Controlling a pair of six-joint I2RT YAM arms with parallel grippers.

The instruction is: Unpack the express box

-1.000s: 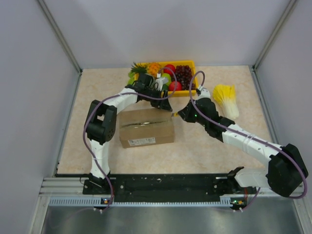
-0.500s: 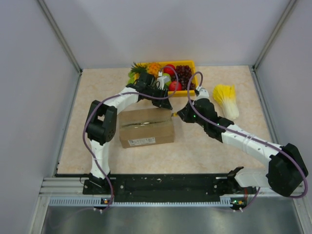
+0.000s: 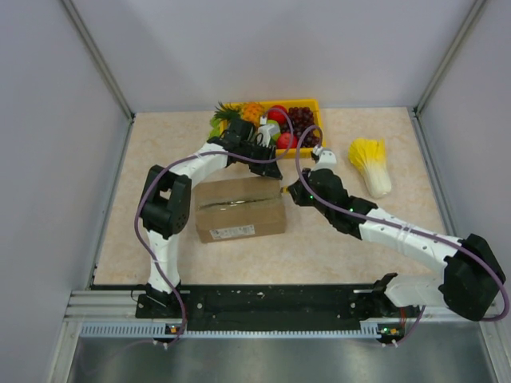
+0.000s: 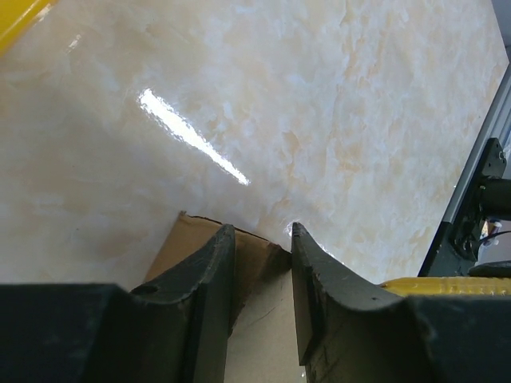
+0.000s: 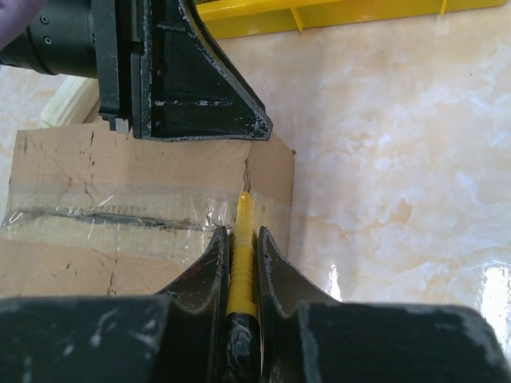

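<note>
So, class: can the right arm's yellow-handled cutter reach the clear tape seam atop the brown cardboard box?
Probably yes: the yellow-handled cutter in the right gripper points at the clear tape seam on the brown cardboard box; the left gripper sits at the far corner, holding it.

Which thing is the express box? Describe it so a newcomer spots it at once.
On the beige table, look mid-table, just nearer than the yellow fruit tray. The express box is the oblong carton there: the only brown cardboard thing, clear tape along its top, white label on its near side.
</note>
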